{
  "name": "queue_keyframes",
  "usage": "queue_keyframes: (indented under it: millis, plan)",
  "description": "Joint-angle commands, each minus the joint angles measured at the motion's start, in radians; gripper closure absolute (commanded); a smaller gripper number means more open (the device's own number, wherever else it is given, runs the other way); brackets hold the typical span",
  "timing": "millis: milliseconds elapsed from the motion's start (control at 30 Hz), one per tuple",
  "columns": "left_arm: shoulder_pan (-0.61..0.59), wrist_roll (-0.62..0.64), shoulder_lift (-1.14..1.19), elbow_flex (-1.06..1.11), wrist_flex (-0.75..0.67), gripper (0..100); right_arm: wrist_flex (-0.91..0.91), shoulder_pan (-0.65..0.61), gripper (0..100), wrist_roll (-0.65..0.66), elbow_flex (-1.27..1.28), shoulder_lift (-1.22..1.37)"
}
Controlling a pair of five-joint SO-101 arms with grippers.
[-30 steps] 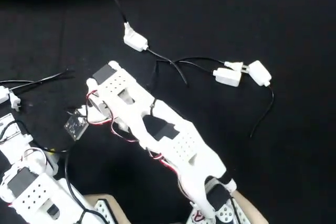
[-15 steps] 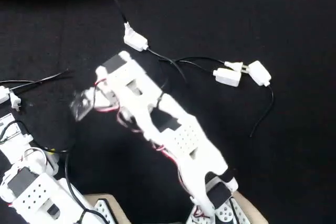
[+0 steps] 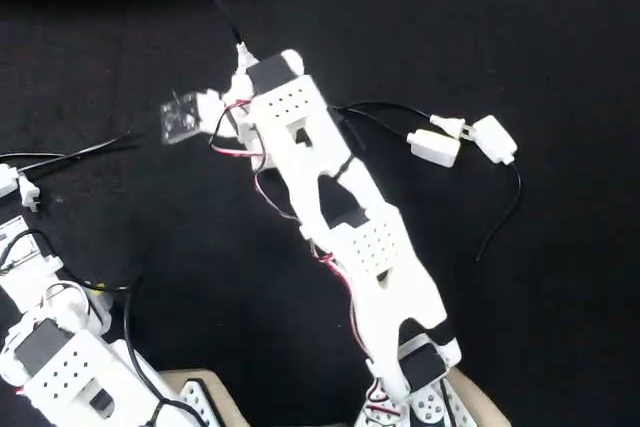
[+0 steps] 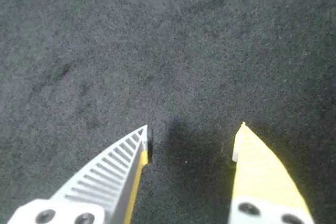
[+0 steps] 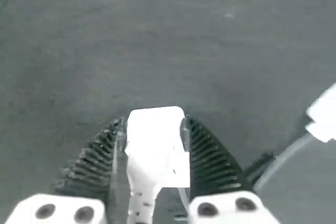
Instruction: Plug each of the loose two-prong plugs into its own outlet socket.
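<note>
Plug [image 5: 156, 150] sits clamped between the right gripper's [image 5: 154, 123] fingers, level with their tips; left gripper [image 4: 192, 128] stands apart.

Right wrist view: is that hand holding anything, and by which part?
Yes. The right hand pinches a white rectangular plastic connector on a cord, its black ribbed fingers on the body's two opposite sides. The left hand is open and holds nothing.

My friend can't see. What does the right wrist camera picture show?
The right gripper is shut on a white connector, its two dark ribbed fingers pressed against the connector's sides. Beyond it lies plain dark cloth, and farther off is another white piece with a cable.
</note>
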Motion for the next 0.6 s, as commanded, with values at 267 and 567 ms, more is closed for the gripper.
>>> queue_keyframes:
  millis: [267, 567]
  plan:
    - [-0.005, -0.006, -0.008, -0.019, -0.008, 74, -0.101, 0.057, 98.6, -0.21, -0.384, -0.019]
    - [-0.005, -0.008, -0.008, -0.022, 0.011, 74, -0.43, 0.167, 98.6, -0.212, -0.392, 0.108]
